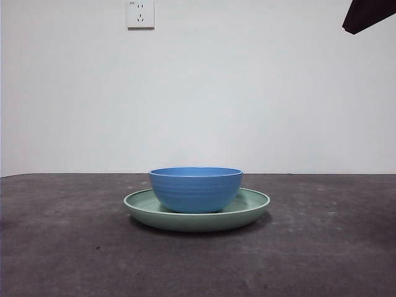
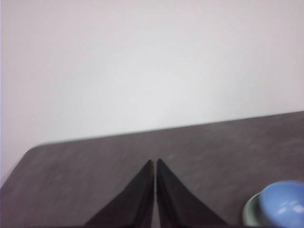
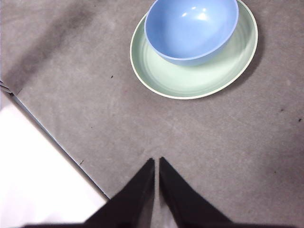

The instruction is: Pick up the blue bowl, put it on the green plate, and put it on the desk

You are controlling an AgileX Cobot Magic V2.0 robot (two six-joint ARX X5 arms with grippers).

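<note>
The blue bowl [image 1: 195, 189] stands upright and empty inside the green plate [image 1: 247, 210], which rests on the desk [image 1: 62, 247] at the middle. Both show in the right wrist view, the bowl [image 3: 191, 29] toward one side of the plate [image 3: 190, 78]. My right gripper [image 3: 156, 163] is shut and empty, held above the desk well away from the plate; it shows as a dark tip [image 1: 365, 15] at the top right of the front view. My left gripper [image 2: 155, 164] is shut and empty; an edge of the bowl [image 2: 285, 204] shows beside it.
A white wall with a socket [image 1: 140, 13] stands behind the desk. The desk's edge [image 3: 57, 142] and a pale floor run close to my right gripper. The desk's far edge [image 2: 142, 132] meets the wall in the left wrist view.
</note>
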